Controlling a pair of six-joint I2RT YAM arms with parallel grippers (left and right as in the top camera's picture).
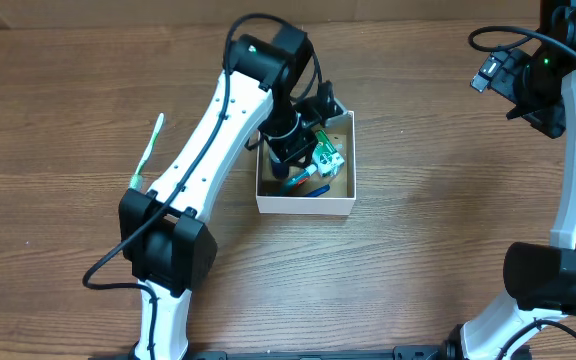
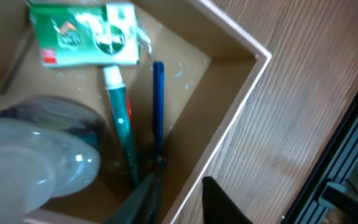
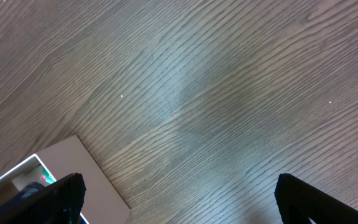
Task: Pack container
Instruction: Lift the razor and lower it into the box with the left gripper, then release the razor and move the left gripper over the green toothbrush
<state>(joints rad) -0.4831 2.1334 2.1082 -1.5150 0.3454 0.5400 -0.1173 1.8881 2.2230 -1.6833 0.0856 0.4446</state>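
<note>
container (image 1: 304,206) with one green packet (image 2: 82,34), one tube (image 2: 120,115)

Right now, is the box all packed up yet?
Not quite. The container already holds a green packet, a tube and a blue stick. The left gripper is opening over it, holding nothing. A green stick lies out on the table, maybe next to go in.

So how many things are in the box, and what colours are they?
Green packet: 1
Teal stick with a white tip: 1
Blue stick: 1
Clear plastic thing: 1
Total inside the container: 4
</note>
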